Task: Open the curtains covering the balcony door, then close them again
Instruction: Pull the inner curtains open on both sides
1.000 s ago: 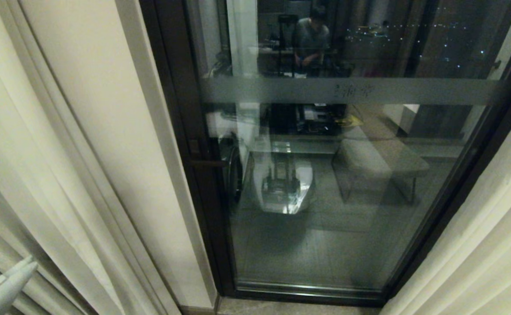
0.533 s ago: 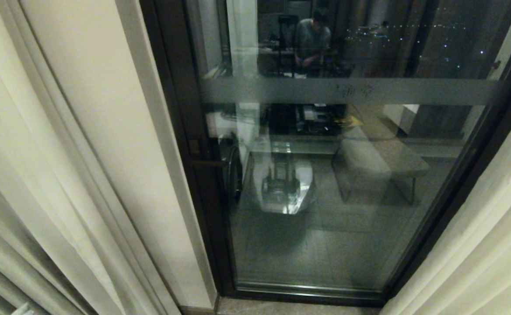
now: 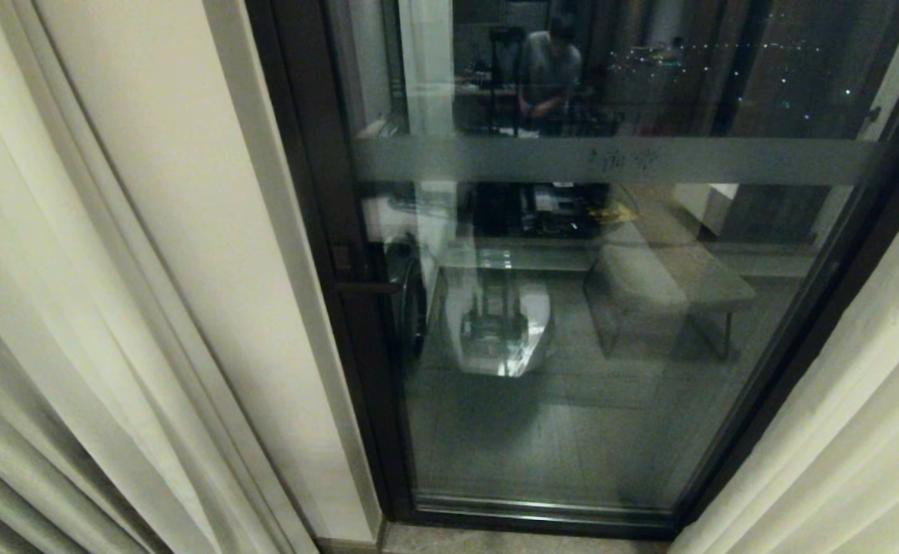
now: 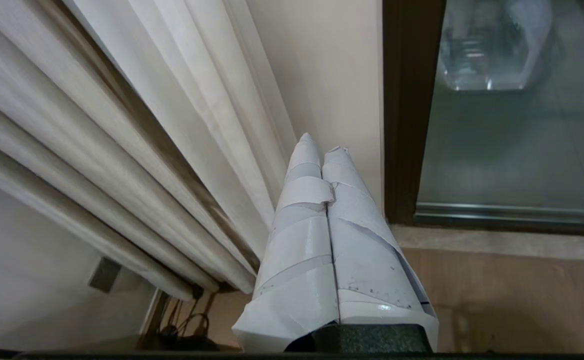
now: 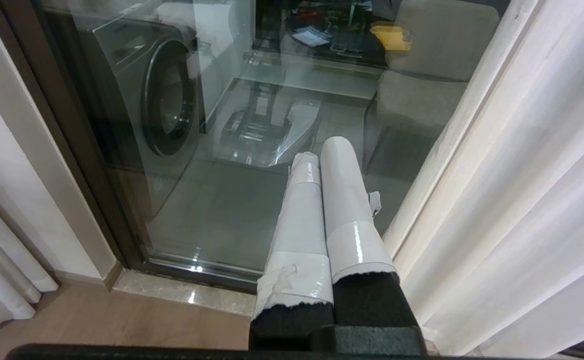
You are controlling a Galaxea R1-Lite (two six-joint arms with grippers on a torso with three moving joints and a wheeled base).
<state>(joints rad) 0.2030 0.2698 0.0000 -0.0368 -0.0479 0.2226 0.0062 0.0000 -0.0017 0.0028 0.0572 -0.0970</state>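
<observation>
Glass of the balcony door (image 3: 611,346) fills the middle of the head view, fully uncovered, with a frosted band (image 3: 611,159) running across it and a dark frame (image 3: 319,254) along its left side and bottom rail. Reflections in the pane show a person standing far back in the room, a bench-like seat and the robot's own base. A pale wall section (image 3: 188,231) stands between the frame and the left curtain.

Curtains are drawn apart to both sides. The left curtain (image 3: 41,323) hangs gathered in vertical folds at the left edge of the head view, clear of the door. The right curtain (image 3: 842,431) hangs at the lower right, its inner edge lying along the right side of the door frame.

Neither arm shows in the head view.

The left gripper (image 4: 320,145), seen in the left wrist view, has its white-wrapped fingers (image 4: 302,240) pressed together with no gap and nothing between them. It points at the wall strip, with the folds of the left curtain (image 4: 147,140) just beside it; whether a fingertip touches the fabric cannot be told. Dark cables lie on the wooden floor (image 4: 497,300) at the foot of that curtain.

The right gripper (image 5: 322,150), seen in the right wrist view, likewise has its taped fingers (image 5: 344,200) closed against each other and empty. It points at the door glass (image 5: 212,210), with the right curtain (image 5: 522,200) near it and apart from it. A washing machine (image 5: 162,95) shows behind the glass.
</observation>
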